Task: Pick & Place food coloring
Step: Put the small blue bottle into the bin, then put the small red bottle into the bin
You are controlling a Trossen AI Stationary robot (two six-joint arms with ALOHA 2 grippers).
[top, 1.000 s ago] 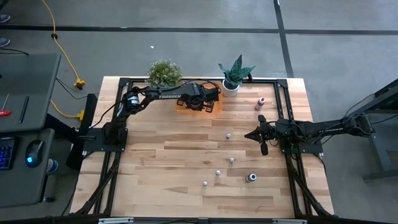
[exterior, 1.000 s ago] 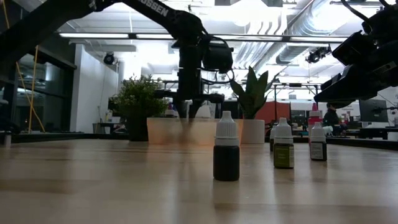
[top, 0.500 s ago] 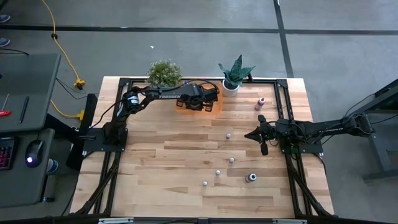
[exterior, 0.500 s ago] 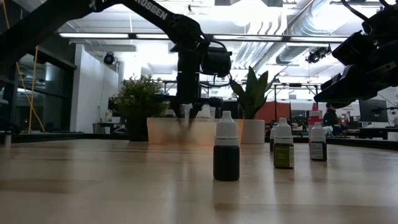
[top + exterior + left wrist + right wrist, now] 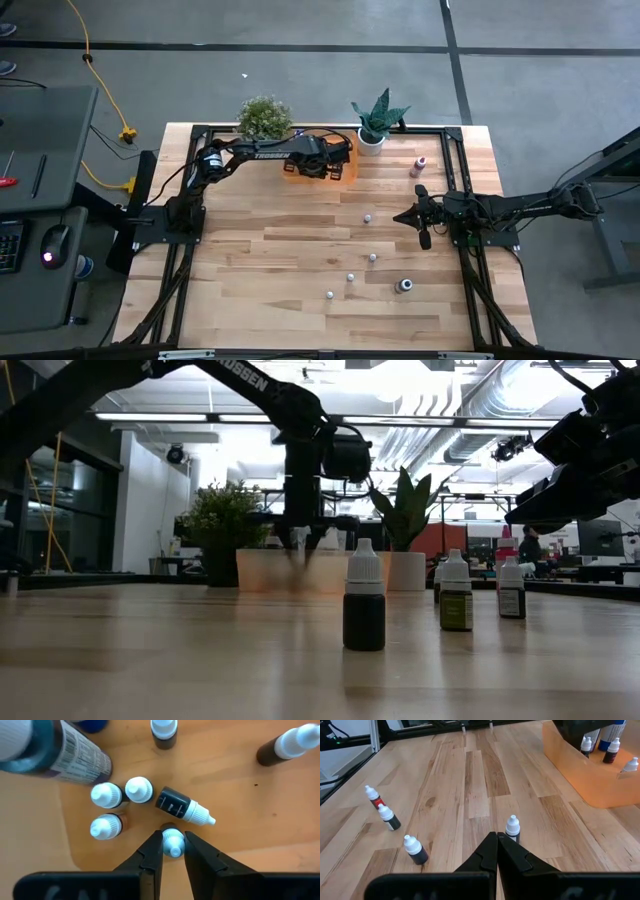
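An orange tray (image 5: 346, 174) at the table's far side holds several white-capped food coloring bottles (image 5: 106, 795); one lies on its side (image 5: 181, 807). My left gripper (image 5: 173, 851) hangs over the tray (image 5: 45, 835), pointing down. It is narrowly open, a finger close on each side of an upright bottle's cap (image 5: 173, 840). More bottles (image 5: 367, 217) (image 5: 350, 277) stand on the bare wood. My right gripper (image 5: 400, 217) waits shut at the right, just above the table. My left gripper's fingers (image 5: 152, 855) flank the white cap (image 5: 173, 838) of one upright bottle from above, pointing down. Whether they touch the cap I cannot tell. The bottle stands on the tray's floor.
Two potted plants (image 5: 265, 117) (image 5: 378, 122) stand at the far edge, either side of the tray. A pink bottle (image 5: 420, 165) and a larger dark one (image 5: 404, 286) stand at the right. In the low view, several bottles (image 5: 364, 608) (image 5: 455, 592) (image 5: 511, 588) stand in front of the tray.
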